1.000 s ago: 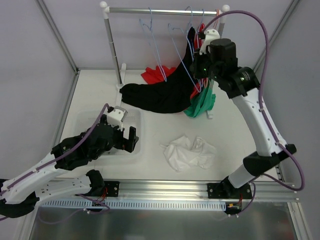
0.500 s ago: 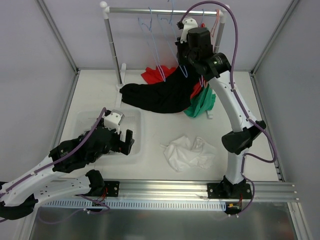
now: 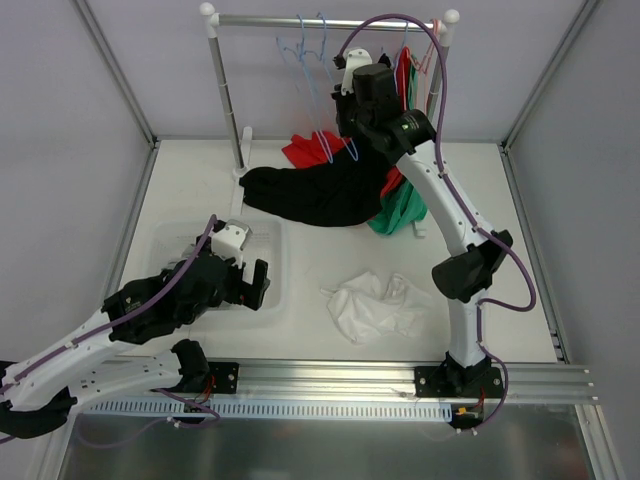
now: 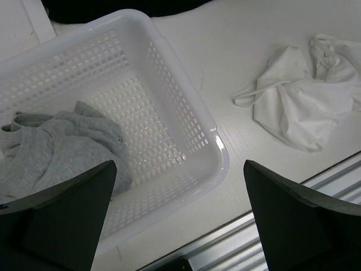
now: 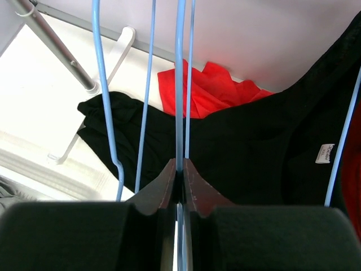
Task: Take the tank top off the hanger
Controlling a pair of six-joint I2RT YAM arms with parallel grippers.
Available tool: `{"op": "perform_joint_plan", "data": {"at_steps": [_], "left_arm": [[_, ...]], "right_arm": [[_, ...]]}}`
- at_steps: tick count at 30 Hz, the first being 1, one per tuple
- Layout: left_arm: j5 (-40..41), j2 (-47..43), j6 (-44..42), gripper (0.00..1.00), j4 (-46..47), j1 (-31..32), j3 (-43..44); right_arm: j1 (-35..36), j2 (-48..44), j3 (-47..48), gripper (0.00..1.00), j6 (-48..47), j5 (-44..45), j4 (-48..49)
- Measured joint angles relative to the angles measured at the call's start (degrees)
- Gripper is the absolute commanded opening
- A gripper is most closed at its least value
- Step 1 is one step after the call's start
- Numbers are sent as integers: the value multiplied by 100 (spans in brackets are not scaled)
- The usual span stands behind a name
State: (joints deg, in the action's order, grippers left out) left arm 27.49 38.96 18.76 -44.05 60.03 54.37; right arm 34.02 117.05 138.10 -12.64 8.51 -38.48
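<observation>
Tank top [image 3: 318,196] off, I judge: white cloth sprawls on the table [image 3: 190,185] below the rail [image 3: 260,21].
My right gripper [image 5: 179,167] pinches a blue hanger [image 5: 180,68]; left gripper [image 4: 180,217] gapes over the basket [image 4: 218,153].

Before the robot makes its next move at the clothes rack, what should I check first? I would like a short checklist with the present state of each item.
1. Right gripper shut on the blue hanger: ok, fingers pinch its wire.
2. Left gripper free to help: ok, open above the white basket.
3. White tank top off the held hanger: ok, on the table.
4. Hanger hook on the rail: cannot tell.
5. Room around the held hanger: not ok, a neighbouring blue wire hangs close.
</observation>
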Motion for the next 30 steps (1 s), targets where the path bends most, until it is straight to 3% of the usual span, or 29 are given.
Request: {"op": "perform_joint_plan", "data": {"at_steps": [4,5,8,16,19,23,27,30], "left_arm": [[2,-63,7,99,0,0,-2],[0,-63,7,99,0,0,-2],[-17,-26,7,99,0,0,-2],[-317,317,57,98,42,0,74],[-538,706,138,99,221,0,205],[-1014,1711,164,99,826,66,417],[-1521,3021,136,99,1425,227,647],[-1869,4212,63,99,1731,435,1086]], "right_arm": [[-2,-7,-94,28,116,2,68],[-4,-11,-118,40,138,2,68],[-7,-85,-238,51,199,-13,76],[-7,-1226,-951,63,181,-98,50],[-13,-2201,-1526,72,157,-162,-26],[-92,-4172,-3263,98,181,-372,52],[-160,-6367,-5268,99,245,-415,-107],[-164,-7632,-6214,99,308,-356,-367]]}}
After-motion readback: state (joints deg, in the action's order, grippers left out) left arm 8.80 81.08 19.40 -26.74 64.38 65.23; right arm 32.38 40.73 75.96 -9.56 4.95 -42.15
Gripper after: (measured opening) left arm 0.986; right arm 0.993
